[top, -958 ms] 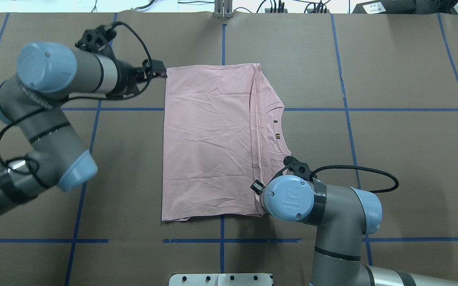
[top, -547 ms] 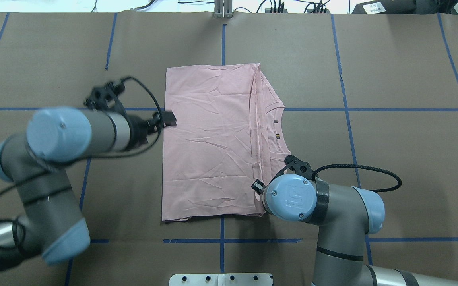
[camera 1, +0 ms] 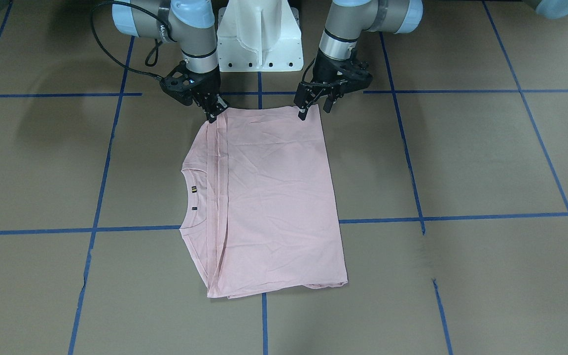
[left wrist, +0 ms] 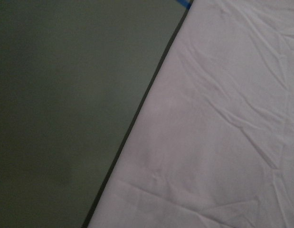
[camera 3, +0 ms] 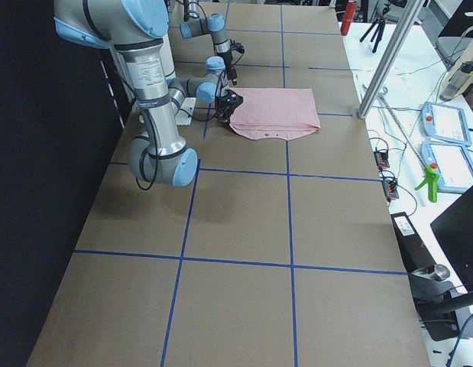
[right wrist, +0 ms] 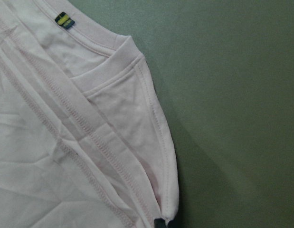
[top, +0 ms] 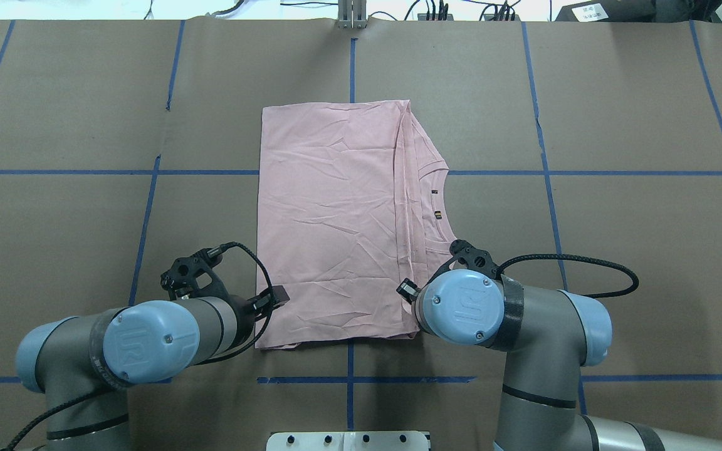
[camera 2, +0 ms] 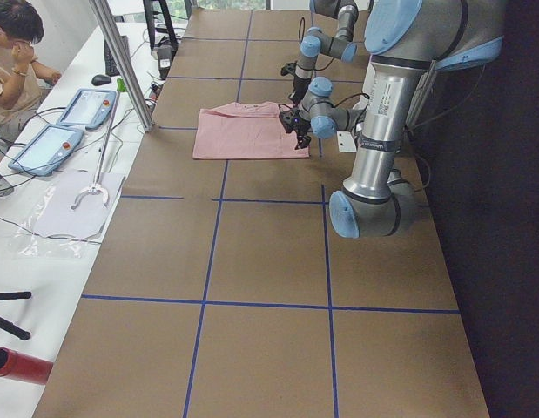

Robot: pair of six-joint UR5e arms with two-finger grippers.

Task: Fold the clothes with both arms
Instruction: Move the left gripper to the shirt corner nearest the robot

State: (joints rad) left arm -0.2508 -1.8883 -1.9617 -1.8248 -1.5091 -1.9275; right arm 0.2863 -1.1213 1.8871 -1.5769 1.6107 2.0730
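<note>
At the left gripper [camera 1: 315, 109] — spread wide open, gripping nothing, poised just over the corner of the shirt [camera 1: 274, 197] nearest the robot. Over at the right gripper [camera 1: 211, 114] — clamped tight on the other near corner, collar side. Out from there: lying flat on the brown table [camera 1: 461, 162], folded lengthwise into a long rectangle, plain side up, neckline and small label [camera 1: 194, 189] peeking past the folded edge. Underneath, crossed by blue tape lines [camera 1: 461, 216].
</note>
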